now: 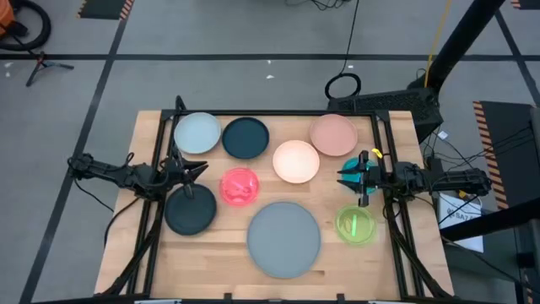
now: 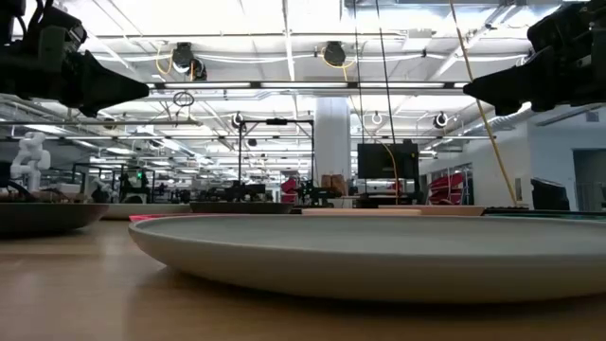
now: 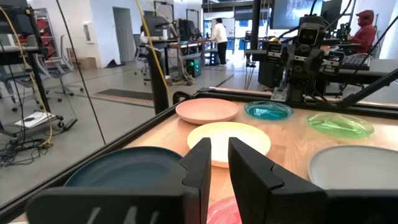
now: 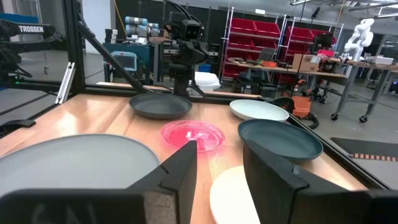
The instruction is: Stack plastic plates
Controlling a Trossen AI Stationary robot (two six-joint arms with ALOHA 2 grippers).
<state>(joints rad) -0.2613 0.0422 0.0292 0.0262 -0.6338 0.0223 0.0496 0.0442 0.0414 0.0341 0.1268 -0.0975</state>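
Note:
Nine plates lie singly, flat on the wooden table. Along the far side are pale blue (image 1: 197, 133), dark teal (image 1: 245, 138) and pink (image 1: 333, 133), with cream (image 1: 296, 161) just nearer. Translucent magenta (image 1: 240, 187) and black (image 1: 190, 209) sit left of centre. The large grey plate (image 1: 284, 238) is at the near edge, green (image 1: 356, 225) to its right. The teal plate (image 1: 356, 167) lies partly under my right gripper. My left gripper (image 1: 205, 168) hovers open between the pale blue and black plates. My right gripper (image 1: 340, 177) hovers open over the teal plate's edge. Both are raised above the table in the low view.
A black metal frame (image 1: 160, 127) borders the table's far, left and right sides. Bare wood shows at the near left corner (image 1: 202, 262) and between the plates. Beyond the table are lab benches, red bins and people in the distance.

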